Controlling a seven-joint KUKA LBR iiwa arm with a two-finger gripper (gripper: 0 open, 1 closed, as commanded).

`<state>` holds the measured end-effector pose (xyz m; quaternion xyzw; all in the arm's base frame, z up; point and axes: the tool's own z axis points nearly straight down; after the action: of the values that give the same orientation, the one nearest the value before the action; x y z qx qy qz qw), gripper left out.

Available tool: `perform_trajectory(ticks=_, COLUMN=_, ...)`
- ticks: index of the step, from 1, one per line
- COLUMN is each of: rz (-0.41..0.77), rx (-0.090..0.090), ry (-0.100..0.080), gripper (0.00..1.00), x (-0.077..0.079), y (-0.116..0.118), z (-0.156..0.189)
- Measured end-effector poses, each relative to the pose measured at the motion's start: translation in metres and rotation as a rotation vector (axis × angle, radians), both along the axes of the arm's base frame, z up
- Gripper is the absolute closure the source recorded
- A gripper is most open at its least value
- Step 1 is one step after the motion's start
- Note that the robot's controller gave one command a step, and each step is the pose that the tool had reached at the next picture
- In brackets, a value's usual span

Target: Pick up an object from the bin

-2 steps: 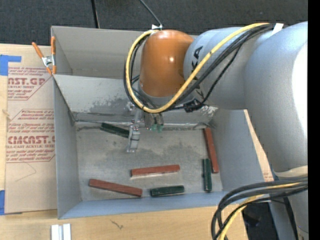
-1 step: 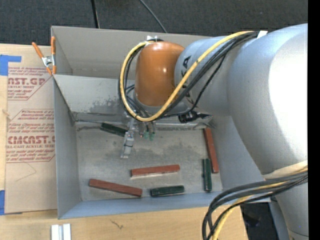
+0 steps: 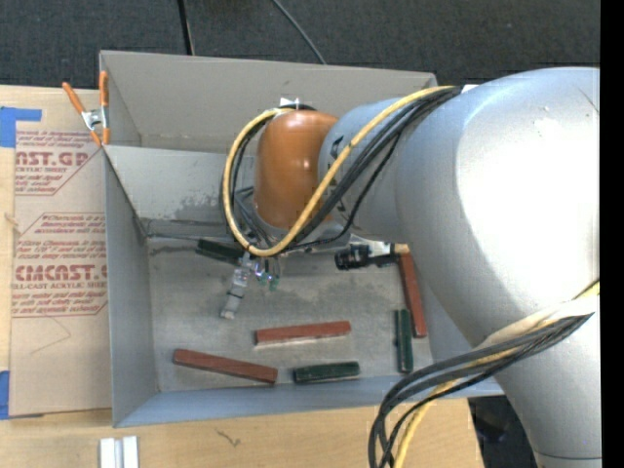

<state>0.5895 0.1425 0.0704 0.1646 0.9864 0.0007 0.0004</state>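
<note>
The arm [image 3: 507,213] stretches in from the right, its orange wrist cover [image 3: 288,164] tipped down so the gripper [image 3: 242,289] hangs low over the bin's [image 3: 127,261] left-middle floor, just beside a dark green bar [image 3: 216,251] and near a red-brown bar [image 3: 302,333]. How wide the gripper stands, or whether it grips anything, cannot be told. The wrist hides the green bar's right end.

Near the front edge of the bin [image 3: 129,300] lie a long reddish-brown bar [image 3: 224,366], toward the left corner, and a dark green bar [image 3: 326,371], with a shorter reddish-brown bar [image 3: 302,333] just behind them. Along the right wall lie a reddish-brown stick [image 3: 412,295] and a dark green stick [image 3: 402,340].
</note>
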Motion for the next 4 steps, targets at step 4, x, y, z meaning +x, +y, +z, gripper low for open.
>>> perform_trajectory(ticks=4, rz=-0.011, rx=-0.001, ry=0.005, gripper=1.00, x=0.001, y=0.020, z=0.011)
